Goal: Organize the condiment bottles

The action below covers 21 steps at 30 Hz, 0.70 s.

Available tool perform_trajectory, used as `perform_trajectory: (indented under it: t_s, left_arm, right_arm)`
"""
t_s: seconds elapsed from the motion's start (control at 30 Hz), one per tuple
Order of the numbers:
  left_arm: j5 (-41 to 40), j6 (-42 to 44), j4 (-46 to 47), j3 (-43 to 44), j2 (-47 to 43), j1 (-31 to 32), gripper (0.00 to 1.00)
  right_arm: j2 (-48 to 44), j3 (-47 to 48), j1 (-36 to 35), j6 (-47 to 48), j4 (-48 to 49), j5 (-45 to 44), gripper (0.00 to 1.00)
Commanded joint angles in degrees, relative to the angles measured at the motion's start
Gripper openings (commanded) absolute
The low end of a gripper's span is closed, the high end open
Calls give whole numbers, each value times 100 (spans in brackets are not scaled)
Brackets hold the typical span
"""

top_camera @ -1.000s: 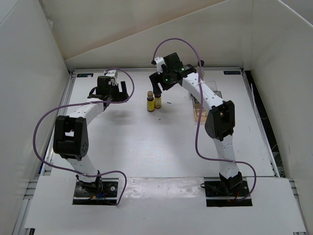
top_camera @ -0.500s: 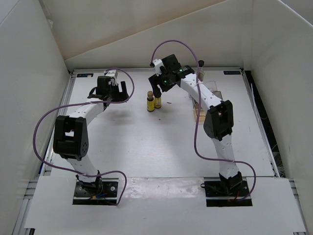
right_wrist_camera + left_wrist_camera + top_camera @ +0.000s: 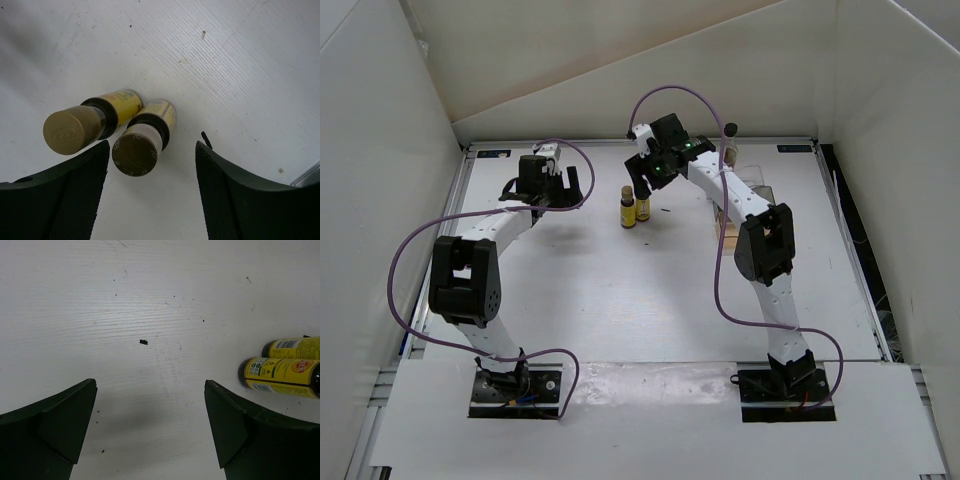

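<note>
- My left gripper (image 3: 150, 385) hung low with its jaws spread wide, holding nothing, over bare table (image 3: 150, 300)
- Two amber bottles (image 3: 628, 210) stood upright side by side at mid-table, well apart from every edge
- My right gripper (image 3: 151, 145) hovered just above them, closing, with one gold cap in the gap and the other outside it
- Only the top view showed one black-capped bottle (image 3: 730, 135) near the far edge

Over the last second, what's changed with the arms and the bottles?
The right pincer, closing, drifted slightly lower above the two amber bottles; nothing was taken hold of or let go. The bottles and the open left pincer stayed put.
</note>
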<state>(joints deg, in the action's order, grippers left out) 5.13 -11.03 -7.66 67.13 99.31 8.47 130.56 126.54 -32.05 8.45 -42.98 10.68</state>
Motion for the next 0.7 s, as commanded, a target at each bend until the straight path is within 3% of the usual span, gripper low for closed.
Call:
perform_trajectory:
  t_s: [0.0, 0.67]
  left_arm:
    - [67, -14, -51, 186, -69, 5, 100]
    - [103, -5, -86, 336, 36, 5, 100]
  right_arm:
    - [-22, 169, -3, 96, 211, 66, 71]
    - [-84, 178, -91, 254, 413, 215, 64]
